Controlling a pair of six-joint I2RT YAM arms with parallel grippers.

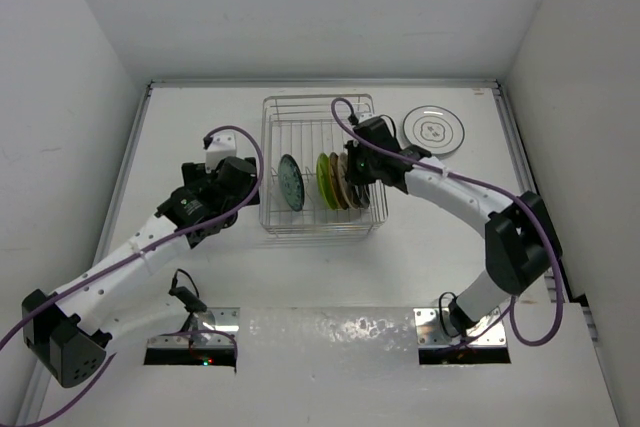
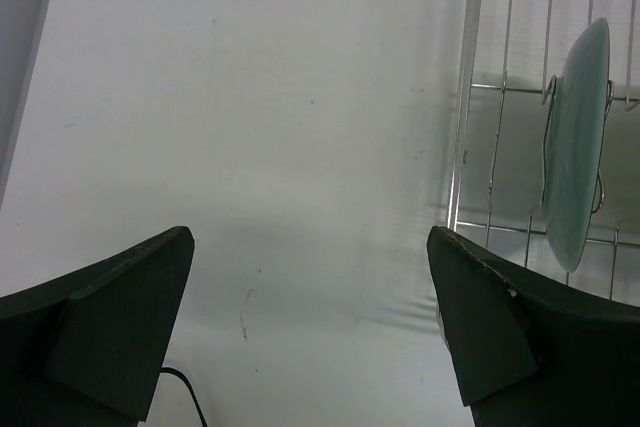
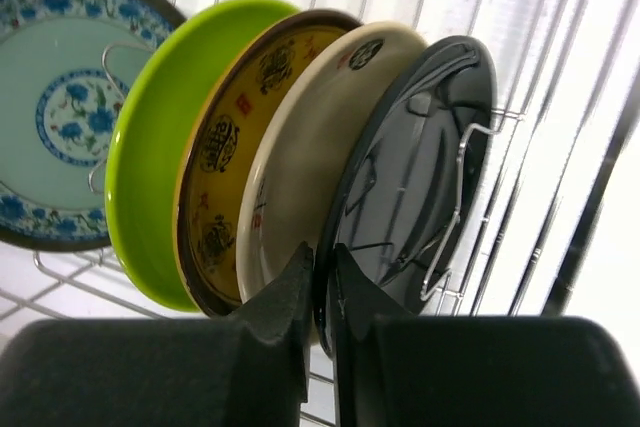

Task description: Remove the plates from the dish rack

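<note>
The dish rack (image 1: 268, 152) holds several upright plates. From the left they are a pale blue-patterned plate (image 3: 50, 97), a lime green plate (image 3: 150, 137), a yellow plate with dark marks (image 3: 225, 137), a cream plate (image 3: 310, 137) and a dark glossy plate (image 3: 410, 167). My right gripper (image 3: 322, 252) is shut on the near rim of the dark plate, one finger on each face. From above it (image 1: 357, 169) sits over the rack's right end. My left gripper (image 2: 310, 237) hangs open over bare table just left of the rack (image 2: 466, 97), holding nothing.
A white plate with dark rings (image 1: 434, 130) lies flat on the table right of the rack, near the back right corner. White walls close the table at the back and on both sides. The blue-patterned plate (image 2: 578, 137) stands edge-on near my left gripper.
</note>
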